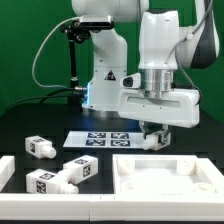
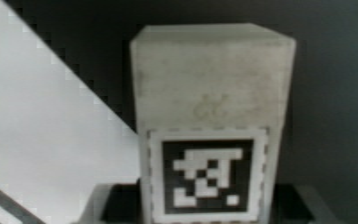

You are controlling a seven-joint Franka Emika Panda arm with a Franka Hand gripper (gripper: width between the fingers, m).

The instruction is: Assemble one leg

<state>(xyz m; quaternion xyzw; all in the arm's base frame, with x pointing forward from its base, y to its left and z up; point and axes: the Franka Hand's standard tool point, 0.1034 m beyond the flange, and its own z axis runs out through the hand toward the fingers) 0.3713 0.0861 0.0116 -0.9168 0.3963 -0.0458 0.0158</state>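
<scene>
My gripper (image 1: 152, 133) is shut on a leg (image 1: 153, 139), a chunky white peg with a black-and-white tag. It holds the leg low over the table, just past the exterior view's right end of the marker board (image 1: 100, 137) and behind the large white panel (image 1: 165, 176). In the wrist view the leg (image 2: 211, 90) fills the middle, its tag (image 2: 206, 170) toward the gripper, with dark fingers (image 2: 119, 204) on either side of its tagged end. Three more legs lie at the exterior view's left: one (image 1: 40, 146), one (image 1: 80, 168) and one (image 1: 45, 183).
The robot's white base (image 1: 100, 80) stands behind the marker board. A white rim piece (image 1: 8, 172) lies at the exterior view's left edge. The table is black, with a green backdrop behind.
</scene>
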